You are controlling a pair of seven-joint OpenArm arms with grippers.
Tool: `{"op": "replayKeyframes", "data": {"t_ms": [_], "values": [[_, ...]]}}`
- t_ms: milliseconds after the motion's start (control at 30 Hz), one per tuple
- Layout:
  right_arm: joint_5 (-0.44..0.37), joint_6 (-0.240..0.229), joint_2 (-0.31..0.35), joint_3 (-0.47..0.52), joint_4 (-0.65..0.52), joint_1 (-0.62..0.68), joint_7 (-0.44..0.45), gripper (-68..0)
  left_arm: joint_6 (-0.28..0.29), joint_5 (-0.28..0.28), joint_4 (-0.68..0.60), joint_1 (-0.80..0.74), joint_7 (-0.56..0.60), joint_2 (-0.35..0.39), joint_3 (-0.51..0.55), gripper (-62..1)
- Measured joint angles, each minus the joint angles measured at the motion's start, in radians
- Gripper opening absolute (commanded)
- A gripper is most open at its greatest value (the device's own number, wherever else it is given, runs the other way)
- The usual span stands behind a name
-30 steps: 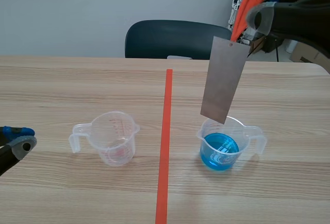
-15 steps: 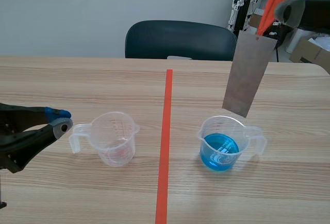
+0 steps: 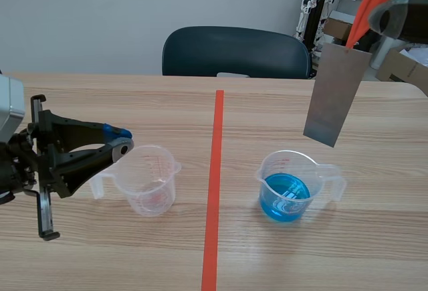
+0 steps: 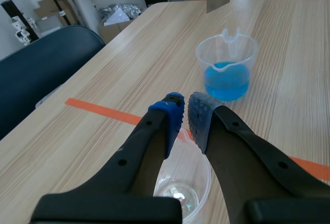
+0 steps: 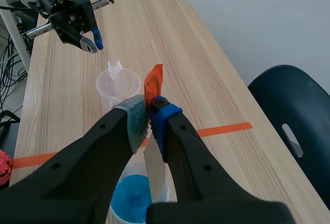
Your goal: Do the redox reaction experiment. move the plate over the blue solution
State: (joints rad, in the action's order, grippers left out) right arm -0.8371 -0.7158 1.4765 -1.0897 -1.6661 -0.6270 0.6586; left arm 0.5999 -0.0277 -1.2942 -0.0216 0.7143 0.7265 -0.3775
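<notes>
While its orange tab (image 5: 153, 81) is pinched in the closed right gripper (image 5: 149, 109), the plate (image 3: 334, 93) is judged stiff, light and prone to swinging.

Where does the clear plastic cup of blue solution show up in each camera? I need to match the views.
Scene view: the clear plastic cup with blue solution stands right of the orange-red tape line.
Left wrist view: the cup is ahead of the left gripper, beyond the tape line.
Right wrist view: the cup is under the right gripper, partly hidden by its fingers and the grey metal plate.
Shared landmark: the tape line, visible in all three.
</notes>
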Motion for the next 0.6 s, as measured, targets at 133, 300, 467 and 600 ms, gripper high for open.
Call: {"op": "replayKeyframes", "data": {"t_ms": [133, 300, 467, 600], "values": [[0.015, -0.003, 0.000, 0.000, 0.000, 0.024, 0.028, -67.3, 0.004, 0.000, 0.000, 0.030, -0.032, -0.035, -0.024, -53.7], [0.019, -0.003, 0.000, 0.000, 0.000, 0.027, 0.034, -67.3, 0.004, 0.000, 0.000, 0.057, -0.052, -0.081, -0.043, -53.7], [0.019, 0.000, 0.000, 0.000, 0.000, 0.032, 0.049, -67.3, 0.003, 0.009, 0.000, 0.098, -0.105, -0.135, -0.067, -53.8], [0.019, 0.013, -0.009, 0.000, 0.000, 0.039, 0.048, -67.3, 0.004, 0.027, 0.000, 0.122, -0.104, -0.175, -0.076, -53.9]]}}
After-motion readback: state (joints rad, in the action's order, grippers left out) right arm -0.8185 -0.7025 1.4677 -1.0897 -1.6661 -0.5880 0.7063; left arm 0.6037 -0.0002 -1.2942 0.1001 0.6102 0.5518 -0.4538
